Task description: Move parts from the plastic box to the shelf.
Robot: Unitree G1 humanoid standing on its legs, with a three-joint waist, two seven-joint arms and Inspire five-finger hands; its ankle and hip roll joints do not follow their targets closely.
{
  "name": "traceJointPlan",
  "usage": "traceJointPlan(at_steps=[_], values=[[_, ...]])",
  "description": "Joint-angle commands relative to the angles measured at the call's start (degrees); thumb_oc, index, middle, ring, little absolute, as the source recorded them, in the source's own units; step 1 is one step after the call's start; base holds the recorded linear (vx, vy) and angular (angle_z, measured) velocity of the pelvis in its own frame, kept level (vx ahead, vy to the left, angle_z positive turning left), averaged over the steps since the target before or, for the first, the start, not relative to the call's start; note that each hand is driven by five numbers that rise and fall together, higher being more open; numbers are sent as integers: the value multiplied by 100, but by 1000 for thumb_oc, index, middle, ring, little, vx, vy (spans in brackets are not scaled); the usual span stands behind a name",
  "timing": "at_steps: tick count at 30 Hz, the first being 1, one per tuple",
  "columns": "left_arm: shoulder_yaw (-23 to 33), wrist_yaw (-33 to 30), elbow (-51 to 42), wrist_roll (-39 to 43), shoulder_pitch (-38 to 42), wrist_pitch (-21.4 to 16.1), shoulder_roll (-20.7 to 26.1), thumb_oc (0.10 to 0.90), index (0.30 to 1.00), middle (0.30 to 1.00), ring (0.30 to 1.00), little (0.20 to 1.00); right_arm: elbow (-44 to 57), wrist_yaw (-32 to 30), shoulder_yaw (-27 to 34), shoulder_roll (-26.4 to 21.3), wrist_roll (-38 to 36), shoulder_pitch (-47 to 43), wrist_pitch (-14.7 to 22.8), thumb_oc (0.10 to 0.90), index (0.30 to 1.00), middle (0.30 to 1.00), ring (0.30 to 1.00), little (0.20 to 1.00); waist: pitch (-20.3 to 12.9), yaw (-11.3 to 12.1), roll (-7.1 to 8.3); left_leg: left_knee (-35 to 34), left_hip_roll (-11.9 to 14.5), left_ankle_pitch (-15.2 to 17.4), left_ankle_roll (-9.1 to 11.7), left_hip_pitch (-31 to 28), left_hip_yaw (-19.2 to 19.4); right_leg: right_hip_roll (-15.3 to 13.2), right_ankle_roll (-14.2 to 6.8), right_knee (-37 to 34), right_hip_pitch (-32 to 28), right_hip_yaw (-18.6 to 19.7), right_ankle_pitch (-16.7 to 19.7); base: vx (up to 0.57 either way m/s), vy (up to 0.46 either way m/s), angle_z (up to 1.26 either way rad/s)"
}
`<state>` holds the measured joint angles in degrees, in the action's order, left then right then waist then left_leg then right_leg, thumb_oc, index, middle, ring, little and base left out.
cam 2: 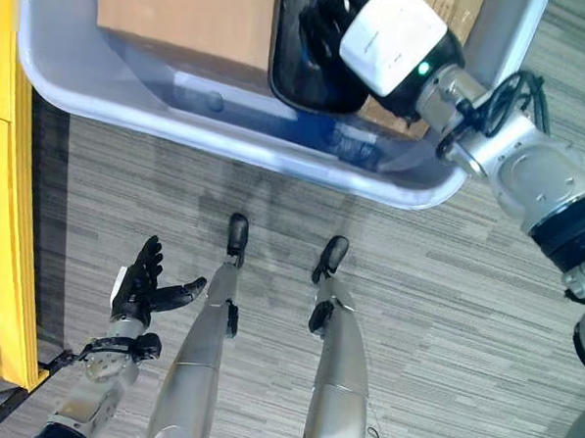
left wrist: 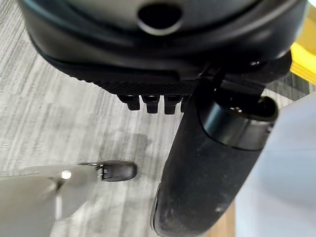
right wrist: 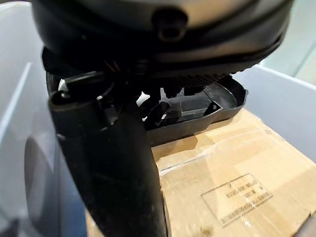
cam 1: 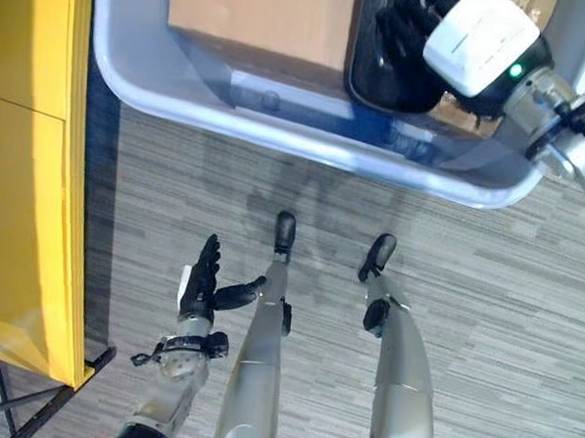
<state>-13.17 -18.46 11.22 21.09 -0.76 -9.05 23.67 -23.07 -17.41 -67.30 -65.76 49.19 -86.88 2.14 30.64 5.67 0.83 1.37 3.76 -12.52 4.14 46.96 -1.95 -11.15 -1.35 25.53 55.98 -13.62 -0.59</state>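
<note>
Right wrist view: right robot hand (cam 2: 332, 25) inside plastic box (cam 1: 306, 141), open at black part (right wrist: 197, 111) for lifting; left robot hand (cam 1: 203, 278) outside box, relaxed, waiting.

Black part (cam 2: 310, 78) in plastic box (cam 2: 228, 137)

Cardboard boxes (cam 1: 269, 17) and tray (cam 1: 378, 81) inside plastic box (cam 1: 278, 130).

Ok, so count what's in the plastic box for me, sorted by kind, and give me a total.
Cardboard boxes: 2 (one on the box's left side, one under the tray)
Black plastic tray: 1, with the right hand on it
Total: 3 in the plastic box
</note>
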Motion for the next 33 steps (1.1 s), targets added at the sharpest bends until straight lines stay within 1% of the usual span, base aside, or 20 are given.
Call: traceJointPlan(at_steps=[1, 3, 6, 9, 10, 12, 13, 14, 16, 17, 19, 21, 25, 26, 27, 28, 29, 31, 33], values=[[56, -167, -401, -119, -477, -266, 177, 900, 1000, 1000, 1000, 1000, -1139, 118, -560, -3, -171, -300, -352, 400, 300, 300, 300, 300, -85, 208, -298, 124, 70, 501, -27, -198, 77, 4, -438, -487, -643, -58, -67, 16, 19, 7], [8, -182, -356, -88, -408, -291, 167, 900, 1000, 1000, 1000, 1000, -1391, 174, -607, 149, -246, -208, -349, 400, 300, 300, 300, 300, -85, 238, -309, 176, 41, 516, -41, -140, 50, -12, -436, -426, -585, -56, -80, 10, 28, 9], [-19, -186, -325, -59, -335, -297, 148, 900, 1000, 1000, 1000, 1000, -1398, 235, -593, 200, -254, -85, -340, 400, 300, 300, 300, 300, -85, 254, -337, 177, 24, 523, -46, -152, 41, -50, -436, -388, -576, -83, -97, 6, 29, 6], [-35, -204, -333, -29, -280, -307, 149, 900, 1000, 1000, 1000, 1000, -1375, 223, -406, 243, -313, 119, -343, 400, 300, 300, 300, 300, -85, 263, -356, 169, 8, 526, -53, -197, 35, -66, -434, -385, -611, -85, -102, -8, 37, 4], [-72, -211, -352, -29, -234, -305, 126, 900, 1000, 1000, 1000, 1000, -1326, 169, -243, 285, -403, 260, -346, 400, 300, 300, 300, 300, -85, 258, -365, 178, -8, 533, -64, -221, 41, -73, -433, -410, -653, -86, -88, 0, 0, 0], [-75, -220, -356, -22, -228, -301, 140, 900, 1000, 1000, 1000, 1000, -1273, 162, -157, 291, -417, 341, -353, 400, 300, 300, 300, 300, -85, 268, -357, 185, -10, 538, -66, -237, 40, -74, -436, -419, -668, -88, -81, 0, 0, 0], [-85, -234, -352, -23, -193, -287, 110, 900, 1000, 1000, 1000, 1000, -1119, 83, 54, 318, -536, 498, -349, 400, 300, 300, 300, 300, -85, 249, -363, 188, -24, 542, -72, -283, 37, -76, -442, -450, -727, -88, -63, -17, 26, 3], [-92, -235, -352, -23, -196, -287, 129, 900, 1000, 1000, 1000, 1000, -1101, 87, 96, 307, -529, 540, -353, 400, 300, 300, 300, 300, -85, 262, -354, 185, -23, 542, -73, -292, 35, -75, -443, -456, -739, -91, -61, -26, 43, 5], [-116, -257, -358, -39, -139, -265, 97, 900, 1000, 1000, 1000, 1000, -842, -23, 397, 342, -663, 787, -334, 400, 300, 300, 300, 300, -85, 229, -349, 167, -34, 548, -81, -401, 44, -80, -452, -483, -841, -93, -38, -21, 34, 3], [-122, -258, -357, -39, -141, -266, 108, 900, 1000, 1000, 1000, 1000, -829, -21, 425, 335, -658, 817, -337, 400, 300, 300, 300, 300, -85, 237, -343, 163, -34, 547, -81, -410, 42, -79, -453, -487, -851, -96, -37, 0, 0, 0], [-131, -262, -321, -34, -113, -245, 82, 900, 1000, 1000, 1000, 1000, -597, -145, 738, 340, -739, 1075, -317, 400, 300, 300, 300, 300, -85, 221, -325, 157, -39, 550, -84, -522, 55, -88, -459, -512, -987, -114, -22, -33, 30, 6], [-116, -258, -276, -55, -84, -200, 52, 900, 1000, 1000, 1000, 1000, -193, -235, 1065, 302, -771, 1367, -275, 400, 300, 300, 300, 300, -85, 186, -299, 180, -63, 568, -87, -705, 69, -90, -467, -554, -1223, -124, 3, -45, 37, 7], [-95, -232, -253, -84, -71, -147, 69, 900, 1000, 1000, 1000, 1000, 381, -279, 1454, 184, -839, 1677, -185, 400, 300, 300, 300, 300, -85, 154, -233, 153, -84, 590, -76, -1095, 91, -110, -490, -653, -1654, -153, 44, -25, 21, 4], [-101, -231, -256, -84, -79, -145, 77, 900, 1000, 1000, 1000, 1000, 403, -269, 1484, 175, -835, 1713, -189, 400, 300, 300, 300, 300, -85, 161, -233, 142, -83, 588, -75, -1113, 88, -108, -491, -665, -1674, -159, 46, -101, 36, 2], [-60, -208, -265, -117, -8, -106, 70, 900, 1000, 1000, 1000, 1000, 698, -314, 1709, 125, -933, 1770, -145, 400, 300, 300, 300, 300, -85, 145, -203, 137, -91, 452, -97, -1198, 123, -126, -436, -770, -1835, -258, 217, -92, 33, 2], [-68, -207, -265, -117, -13, -106, 79, 900, 1000, 1000, 1000, 1000, 715, -307, 1739, 118, -929, 1805, -148, 400, 300, 300, 300, 300, -85, 152, -203, 127, -90, 449, -96, -1213, 119, -123, -437, -782, -1853, -265, 220, -110, 43, 3], [-59, -179, -234, -153, 6, -70, 66, 900, 1000, 1000, 1000, 1000, 992, -345, 1961, 75, -998, 1948, -105, 400, 300, 300, 300, 300, -85, 140, -170, 92, -102, 458, -88, -1490, 129, -132, -447, -836, -2152, -285, 226, -8, 34, 5], [67, -147, -262, -173, 91, -5, 5, 900, 1000, 1000, 1000, 1000, 1865, -549, 2909, 45, -1296, 2530, 30, 400, 300, 300, 300, 300, -85, 73, -139, -35, -133, 488, -72, -2279, 126, -160, -490, -972, -2997, -338, 214, 9, 40, 4], [97, -118, -181, -209, 115, 23, -25, 900, 1000, 1000, 1000, 1000, 2229, -612, 3547, 141, -1427, 3103, 92, 400, 300, 300, 300, 300, -85, 49, -129, -102, -143, 508, -75, -2678, 110, -162, -507, -1066, -3404, -362, 207, 33, 24, 7]])
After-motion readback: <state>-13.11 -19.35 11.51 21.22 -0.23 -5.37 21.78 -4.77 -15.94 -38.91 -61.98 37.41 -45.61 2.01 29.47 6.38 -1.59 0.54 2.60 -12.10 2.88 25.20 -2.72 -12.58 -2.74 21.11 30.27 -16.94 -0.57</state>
